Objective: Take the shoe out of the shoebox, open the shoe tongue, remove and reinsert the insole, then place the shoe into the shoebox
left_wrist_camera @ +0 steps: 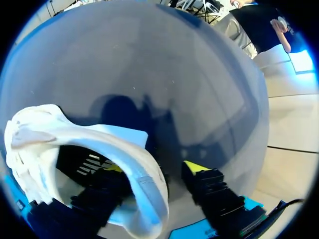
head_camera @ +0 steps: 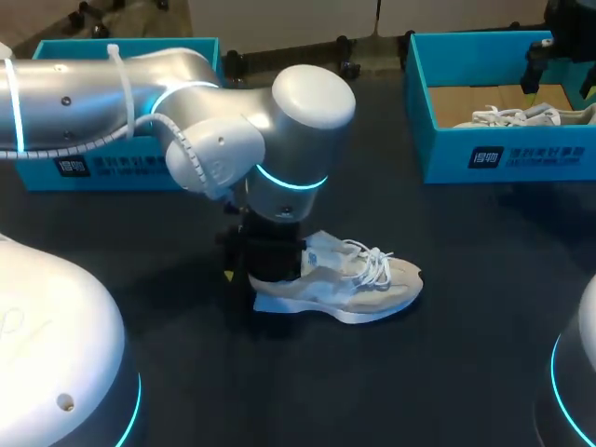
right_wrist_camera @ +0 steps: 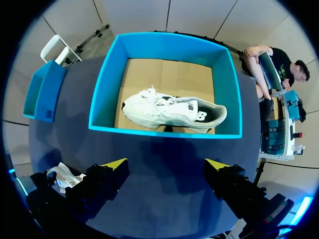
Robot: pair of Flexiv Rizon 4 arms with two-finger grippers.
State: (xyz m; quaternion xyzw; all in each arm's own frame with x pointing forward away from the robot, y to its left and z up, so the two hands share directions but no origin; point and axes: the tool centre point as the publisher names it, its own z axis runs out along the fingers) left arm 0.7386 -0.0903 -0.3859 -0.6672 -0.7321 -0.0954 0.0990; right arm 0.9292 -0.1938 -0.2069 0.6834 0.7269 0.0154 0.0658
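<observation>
so the shoe (head_camera: 358,279) is out and sitting upright on its sole in the middle of the worktop (head_camera: 466,354), laces up. the left arm (head_camera: 112,93) comes across and drops down right over the shoe's heel. the left tool (left_wrist_camera: 154,168) straddles the back wall of the heel, one finger down inside the shoe and the other outside. there's a gap on the outside, so i'd call it more than half open around the heel and still opening, not actually pinching. my guess is that it's letting go of the shoe's heel. can't make out the insole itself from here.

the right tool (right_wrist_camera: 167,167) is spread wide with nothing in it, hanging well away from the shoe, off past its toe end. it looks parked out of the way while the left one works.

containers: the shoebox (head_camera: 447,158) sits well beyond the shoe's toe end and has a second shoe (right_wrist_camera: 169,112) lying in it on the cardboard floor, with room left beside it. another teal box (head_camera: 37,177) sits well beyond the shoe's heel end. the arm covers most of it, so no idea what's inside.
</observation>
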